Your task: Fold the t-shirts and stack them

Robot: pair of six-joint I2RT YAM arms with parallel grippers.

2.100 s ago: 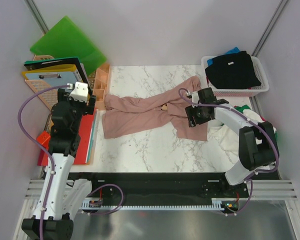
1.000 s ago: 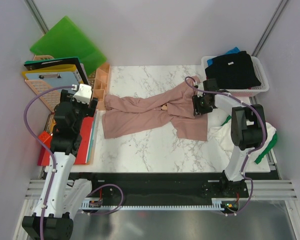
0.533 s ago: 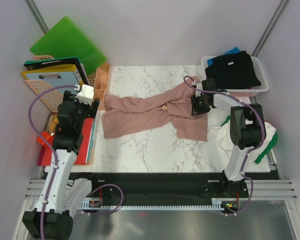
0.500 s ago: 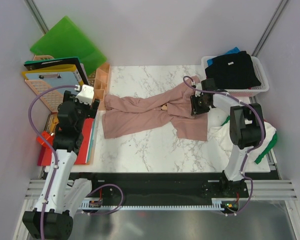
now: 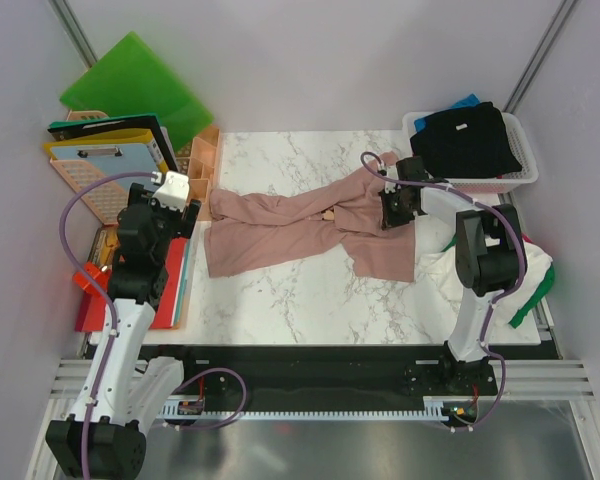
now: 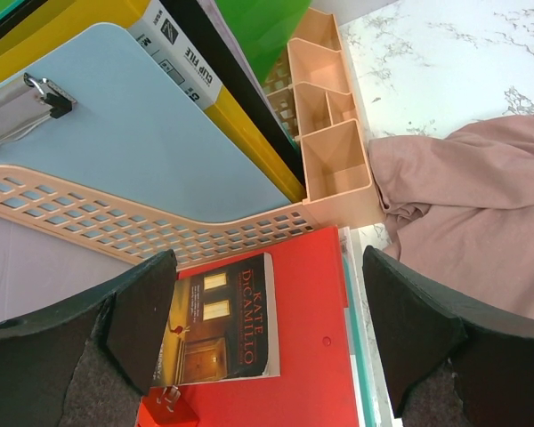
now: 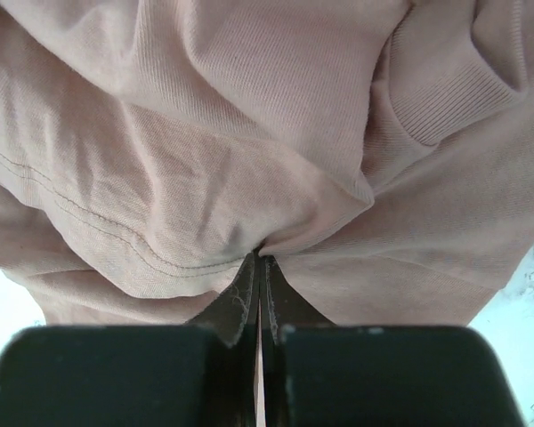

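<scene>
1. The right gripper (image 5: 394, 212) is closed. In its wrist view the two tips meet on a small raised fold of the dusty pink soft cotton t-shirt (image 7: 205, 133), so it is gripping that cloth.
2. From that pinch, the pink shirt (image 5: 280, 228) stretches away toward the left arm as a rumpled strip on the white marble table (image 5: 300, 295). Its long axis runs side to side, and a shorter flap hangs on the near side of the gripper.
3. The left gripper (image 6: 271, 311) stands wide open and holds nothing, hanging over a flat red plastic folder (image 6: 316, 356). The shirt's far end lies to its right, apart from the fingers, touching a peach plastic compartment organiser (image 6: 334, 169).
4. Judgement: the right arm is nearer and already has the cloth. The coming move depends on drawing it out along that side-to-side axis, while the left gripper must reach rightward for the other end.
5. A black t-shirt (image 5: 465, 140) sits in a white slotted basket (image 5: 525, 178) just beyond the right gripper.
</scene>
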